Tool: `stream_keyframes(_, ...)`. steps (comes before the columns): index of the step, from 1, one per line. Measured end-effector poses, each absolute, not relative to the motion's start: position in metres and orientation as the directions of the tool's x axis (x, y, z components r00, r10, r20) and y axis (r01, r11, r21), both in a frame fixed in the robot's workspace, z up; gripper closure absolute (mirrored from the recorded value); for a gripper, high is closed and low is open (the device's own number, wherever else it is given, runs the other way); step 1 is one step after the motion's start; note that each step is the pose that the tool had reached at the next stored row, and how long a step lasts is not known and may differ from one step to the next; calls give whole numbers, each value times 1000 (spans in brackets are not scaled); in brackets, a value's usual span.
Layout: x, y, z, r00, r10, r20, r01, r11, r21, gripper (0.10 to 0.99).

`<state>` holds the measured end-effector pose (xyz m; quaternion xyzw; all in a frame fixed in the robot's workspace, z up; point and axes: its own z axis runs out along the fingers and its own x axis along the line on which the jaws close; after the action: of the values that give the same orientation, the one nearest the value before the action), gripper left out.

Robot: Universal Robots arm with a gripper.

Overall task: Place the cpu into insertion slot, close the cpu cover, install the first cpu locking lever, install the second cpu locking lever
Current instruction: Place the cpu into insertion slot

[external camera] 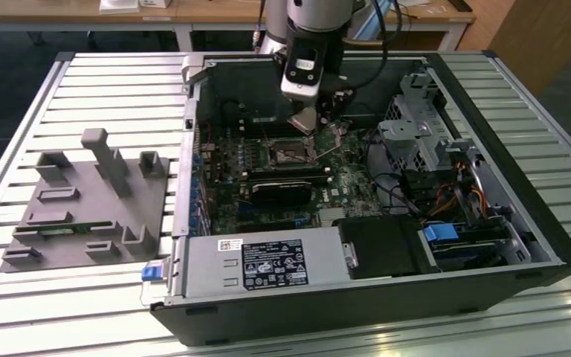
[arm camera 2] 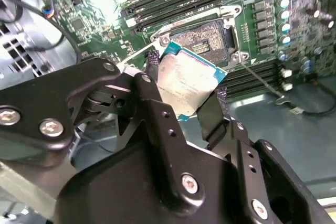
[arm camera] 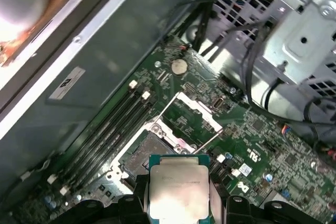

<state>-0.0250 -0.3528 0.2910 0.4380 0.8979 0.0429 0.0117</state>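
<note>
My gripper [external camera: 305, 121] hangs inside the open computer case, just above the motherboard, shut on the cpu [arm camera 2: 186, 83]. The cpu [arm camera: 176, 184] is a small square chip with a pale silver face and a blue-green edge, held tilted between the two black fingers [arm camera 2: 215, 111]. The insertion slot [external camera: 291, 154] lies a little below and in front of the chip, and its dark centre [arm camera 2: 205, 36] is bare. The cpu cover [arm camera: 191, 113], a thin silver frame, stands swung open beside the insertion slot [arm camera: 144, 150]. A thin locking lever [arm camera: 211, 139] sticks up next to it.
A black heatsink block [external camera: 285, 192] and a grey power supply box [external camera: 256, 264] sit nearer the case front. A metal drive cage with cables [external camera: 415, 134] stands on the exterior view's right. Memory slots [arm camera: 105, 135] run beside the socket. A grey fixture plate [external camera: 87, 208] lies outside the case.
</note>
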Motion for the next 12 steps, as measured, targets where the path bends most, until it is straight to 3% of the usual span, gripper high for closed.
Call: stream_keyframes(12, -25, -353, 287, -430, 903, 16, 900, 427, 87, 545)
